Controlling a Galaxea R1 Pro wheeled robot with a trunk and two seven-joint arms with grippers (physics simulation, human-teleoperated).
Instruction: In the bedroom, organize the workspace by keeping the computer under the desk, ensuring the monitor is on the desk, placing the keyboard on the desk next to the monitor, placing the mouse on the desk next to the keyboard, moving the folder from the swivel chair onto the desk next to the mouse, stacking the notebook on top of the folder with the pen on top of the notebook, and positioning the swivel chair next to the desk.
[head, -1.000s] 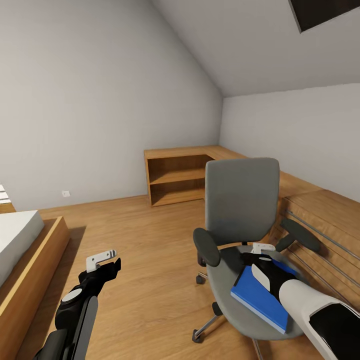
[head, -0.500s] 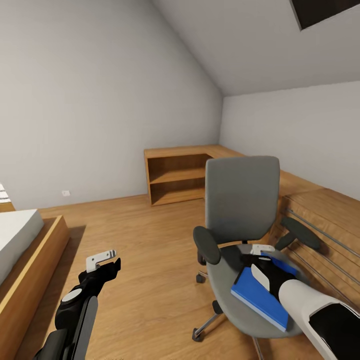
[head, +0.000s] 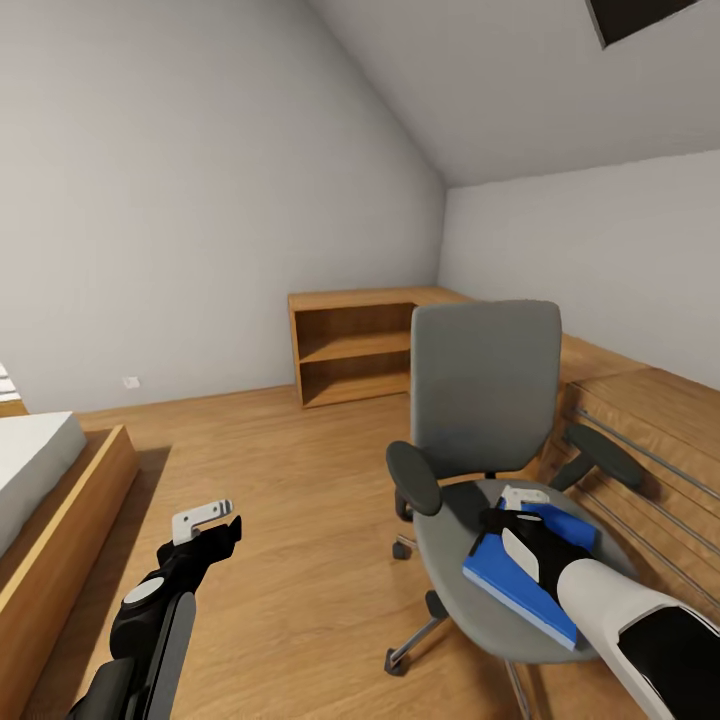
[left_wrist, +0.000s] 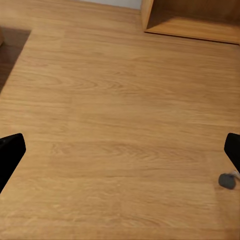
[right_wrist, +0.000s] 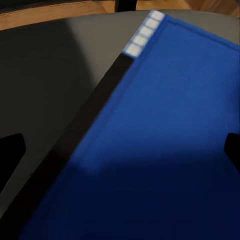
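Observation:
The swivel chair (head: 485, 390), with its grey back and seat, stands on the wood floor at the right. A blue folder (head: 515, 585) with a black spine lies flat on its seat. My right gripper (head: 512, 520) hovers open just over the folder's far end. In the right wrist view the folder (right_wrist: 165, 140) spreads between the wide-apart fingertips of the right gripper (right_wrist: 120, 150). My left gripper (head: 225, 522) hangs open over bare floor at the lower left, holding nothing, and it is also open (left_wrist: 120, 150) in the left wrist view. The desk, computer, monitor, keyboard, mouse and pen are out of view.
A light wooden corner shelf (head: 355, 350) stands against the back wall. A low wooden dresser with bar handles (head: 640, 430) runs along the right wall behind the chair. A bed in a wooden frame (head: 50, 490) is at the left. One chair caster (left_wrist: 226, 180) appears in the left wrist view.
The whole picture has shifted slightly, so the camera moved. Both grippers keep their places, and the right one stays over the folder.

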